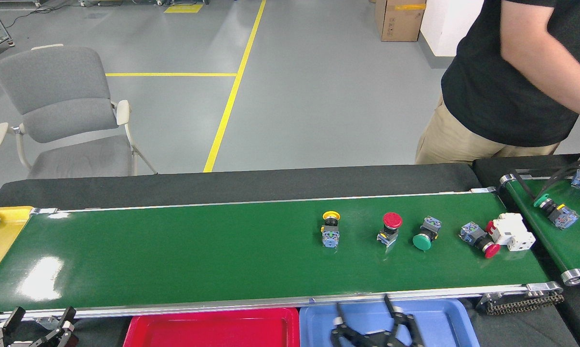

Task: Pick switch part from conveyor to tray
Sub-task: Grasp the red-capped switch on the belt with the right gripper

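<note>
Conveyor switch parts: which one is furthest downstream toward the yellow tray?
The yellow-capped switch part. It sits alone, leftmost on the conveyor, well apart from the red-capped, green-capped and second red-capped ones to its right.
</note>
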Robot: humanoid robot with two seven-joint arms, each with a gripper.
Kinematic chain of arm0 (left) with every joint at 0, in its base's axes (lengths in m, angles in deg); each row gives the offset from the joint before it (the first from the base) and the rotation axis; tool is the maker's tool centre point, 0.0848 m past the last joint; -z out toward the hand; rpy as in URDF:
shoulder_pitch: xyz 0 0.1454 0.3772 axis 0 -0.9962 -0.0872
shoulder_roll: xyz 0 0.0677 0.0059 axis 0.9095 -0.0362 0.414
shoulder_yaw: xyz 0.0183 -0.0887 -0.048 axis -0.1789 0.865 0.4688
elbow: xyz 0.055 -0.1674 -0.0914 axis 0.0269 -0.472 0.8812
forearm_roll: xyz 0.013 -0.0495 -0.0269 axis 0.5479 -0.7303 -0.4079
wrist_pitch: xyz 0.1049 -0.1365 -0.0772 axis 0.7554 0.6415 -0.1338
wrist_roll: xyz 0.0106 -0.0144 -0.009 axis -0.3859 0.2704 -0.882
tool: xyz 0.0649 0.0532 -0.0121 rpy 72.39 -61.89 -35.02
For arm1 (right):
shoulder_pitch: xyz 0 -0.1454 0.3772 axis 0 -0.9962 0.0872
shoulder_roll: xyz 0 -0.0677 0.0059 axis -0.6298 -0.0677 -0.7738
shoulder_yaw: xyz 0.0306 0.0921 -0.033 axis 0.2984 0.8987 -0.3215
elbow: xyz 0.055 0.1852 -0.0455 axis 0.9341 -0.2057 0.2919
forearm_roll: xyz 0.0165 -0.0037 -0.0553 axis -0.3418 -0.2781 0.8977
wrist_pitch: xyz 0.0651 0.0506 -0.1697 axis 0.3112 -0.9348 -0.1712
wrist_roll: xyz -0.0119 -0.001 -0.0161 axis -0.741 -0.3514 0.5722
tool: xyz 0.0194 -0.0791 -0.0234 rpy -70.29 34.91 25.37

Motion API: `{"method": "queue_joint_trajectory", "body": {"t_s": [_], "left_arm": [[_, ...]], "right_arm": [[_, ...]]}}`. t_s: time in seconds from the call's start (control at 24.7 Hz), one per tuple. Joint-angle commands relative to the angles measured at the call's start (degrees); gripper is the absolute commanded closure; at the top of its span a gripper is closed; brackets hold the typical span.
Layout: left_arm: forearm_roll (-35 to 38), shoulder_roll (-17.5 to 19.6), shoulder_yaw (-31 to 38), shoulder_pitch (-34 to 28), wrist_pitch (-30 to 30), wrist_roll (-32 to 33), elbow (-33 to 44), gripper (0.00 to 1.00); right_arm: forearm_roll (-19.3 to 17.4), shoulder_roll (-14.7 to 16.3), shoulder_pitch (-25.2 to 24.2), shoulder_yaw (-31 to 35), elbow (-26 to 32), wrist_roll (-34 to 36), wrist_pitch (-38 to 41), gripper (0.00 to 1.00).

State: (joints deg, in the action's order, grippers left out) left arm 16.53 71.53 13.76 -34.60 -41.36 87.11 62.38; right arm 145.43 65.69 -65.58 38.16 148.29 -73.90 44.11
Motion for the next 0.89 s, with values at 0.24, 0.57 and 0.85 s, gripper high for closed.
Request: {"method": "queue_joint_trajectory", "body": {"t_s": [0.24, 0.57, 0.85], "left_arm": [[0.04, 0.7, 0.05, 0.73, -0.21, -0.16, 0.65, 0.0], [0.13, 0.61, -1.53, 2.22, -0.21, -0.07, -0.31, 0.0], [0.13, 0.79, -1.62, 2.84, -0.21, -0.07, -1.19, 0.0]], "right_arm": [[0.92, -1.97, 16.02, -0.56, -11.11, -6.76, -1.23, 0.0], [1.18, -6.28, 27.09, -5.31, -23.07, -10.28, -1.23, 0.0], [0.92, -7.33, 31.92, -5.66, -29.83, -10.81, -1.14, 0.12]]}}
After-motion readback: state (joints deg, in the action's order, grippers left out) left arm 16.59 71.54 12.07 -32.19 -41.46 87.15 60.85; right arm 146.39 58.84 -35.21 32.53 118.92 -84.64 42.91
